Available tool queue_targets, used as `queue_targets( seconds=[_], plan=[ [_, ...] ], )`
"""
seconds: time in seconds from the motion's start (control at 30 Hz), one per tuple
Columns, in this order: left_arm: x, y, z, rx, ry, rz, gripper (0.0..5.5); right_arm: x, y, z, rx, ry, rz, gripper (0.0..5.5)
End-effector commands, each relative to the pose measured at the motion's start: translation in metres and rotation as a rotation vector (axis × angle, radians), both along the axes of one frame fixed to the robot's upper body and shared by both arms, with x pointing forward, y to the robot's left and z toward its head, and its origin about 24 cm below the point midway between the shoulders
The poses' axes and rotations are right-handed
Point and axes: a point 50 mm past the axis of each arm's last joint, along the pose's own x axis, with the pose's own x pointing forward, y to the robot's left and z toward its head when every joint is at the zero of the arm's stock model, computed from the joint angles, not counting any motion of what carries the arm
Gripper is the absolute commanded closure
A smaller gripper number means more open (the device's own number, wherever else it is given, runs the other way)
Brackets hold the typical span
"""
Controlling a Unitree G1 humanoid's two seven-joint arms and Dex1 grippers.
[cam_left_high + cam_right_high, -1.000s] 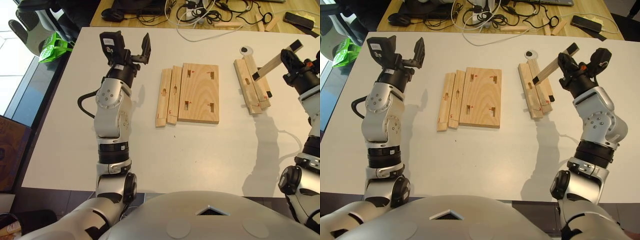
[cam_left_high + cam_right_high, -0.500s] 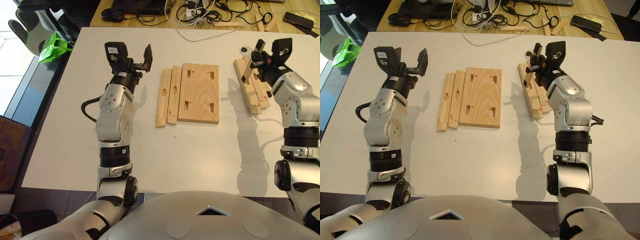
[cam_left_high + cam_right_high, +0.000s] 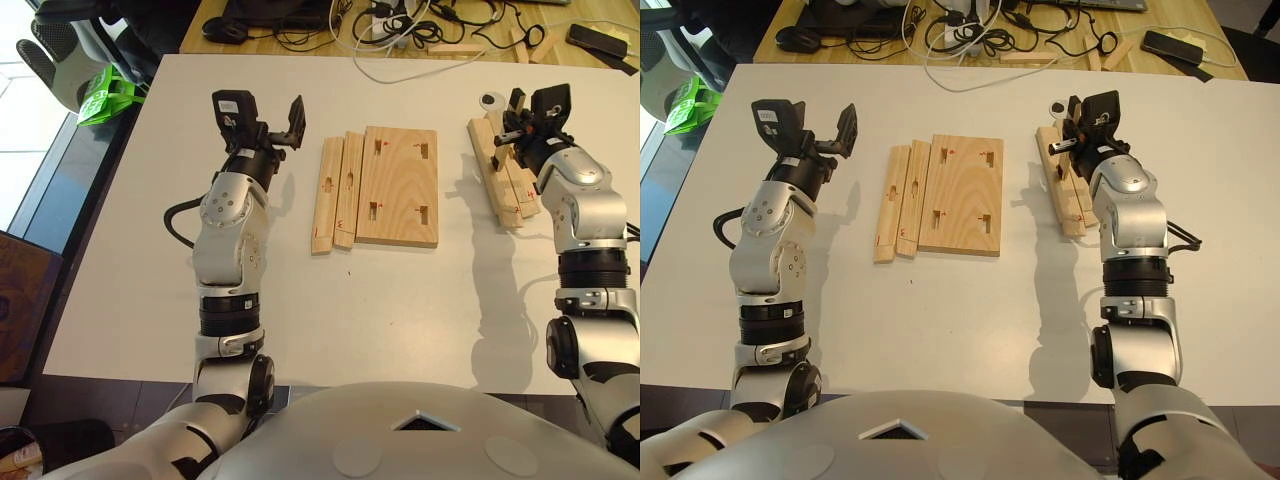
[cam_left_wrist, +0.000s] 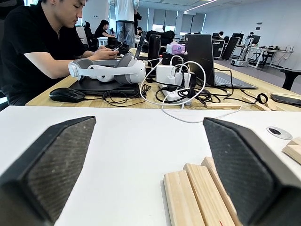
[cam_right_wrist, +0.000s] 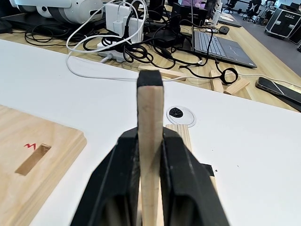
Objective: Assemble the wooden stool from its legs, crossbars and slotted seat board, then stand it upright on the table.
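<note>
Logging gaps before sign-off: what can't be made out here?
- Lower end of the held wooden bar: right wrist view, hidden inside the right gripper.
- Right-hand pile of wooden pieces: eye views, partly covered by that gripper; count unclear.
- Red marks on the seat board: too small to read.

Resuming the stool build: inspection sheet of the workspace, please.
Surface: white table, parts lying flat.
Job's things: seat board mid-table; two slotted bars beside its left edge; bar stack on the right; held bar.
Clutter: grommet beyond the bar stack.
Grippers: left gripper open, left of the slotted bars; right gripper shut on held bar, over the stack.
Cables: white cable over the table's far edge; cable tangle on far desk.
Surroundings: green bag left of table.
</note>
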Motion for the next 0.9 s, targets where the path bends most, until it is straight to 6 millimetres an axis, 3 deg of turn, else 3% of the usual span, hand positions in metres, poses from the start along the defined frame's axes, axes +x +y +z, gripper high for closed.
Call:
queue_targets(
  seconds=[0.03, 0.2, 0.67, 0.9],
  plan=[
    [0.0, 0.0, -0.002, 0.014, 0.016, -0.008, 1.28, 0.003, 0.003, -0.002, 0.028, 0.015, 0.015, 5.11],
    [-0.001, 0.0, -0.002, 0.018, 0.016, -0.007, 1.28, 0.003, 0.002, -0.006, 0.1, 0.041, 0.02, 5.11],
    [0.001, -0.001, -0.003, 0.02, 0.021, -0.009, 1.28, 0.011, -0.001, -0.004, 0.061, 0.003, 0.033, 5.11],
    [0.002, -0.001, -0.003, 0.022, 0.019, -0.005, 1.28, 0.014, 0.007, -0.012, 0.277, 0.111, -0.048, 5.11]
  ],
)
